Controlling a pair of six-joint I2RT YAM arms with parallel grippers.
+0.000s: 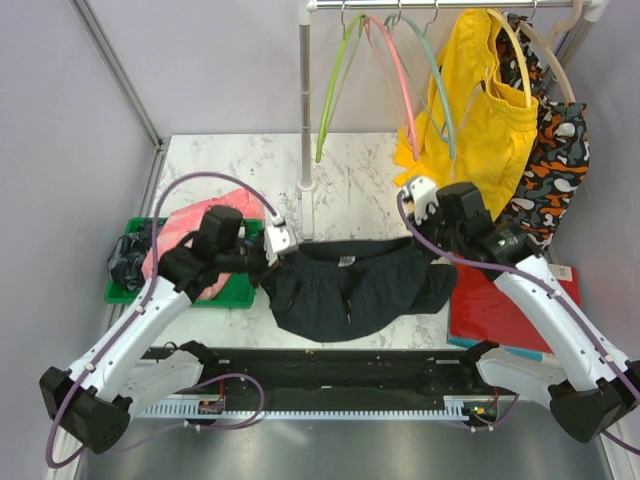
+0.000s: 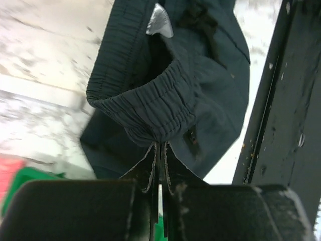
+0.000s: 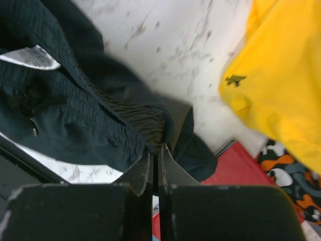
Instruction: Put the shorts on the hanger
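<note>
The black shorts (image 1: 350, 285) hang spread out between my two grippers just above the marble table, waistband up, with a white label (image 2: 159, 22) inside it. My left gripper (image 1: 276, 248) (image 2: 160, 146) is shut on the waistband's left end. At the other end my right gripper (image 1: 425, 228) (image 3: 156, 148) is shut on the waistband (image 3: 145, 123). The pale teal hanger (image 1: 444, 95) hangs from the rail at the back, above and behind the right gripper, with nothing on it.
A lime green hanger (image 1: 335, 90) and a pink hanger (image 1: 400, 80) hang on the same rail, then yellow shorts (image 1: 490, 110) and an orange-black garment (image 1: 555, 170). The rack's pole (image 1: 305, 110) stands mid-table. Left is a green tray (image 1: 232, 292) of clothes, right a red folder (image 1: 500, 310).
</note>
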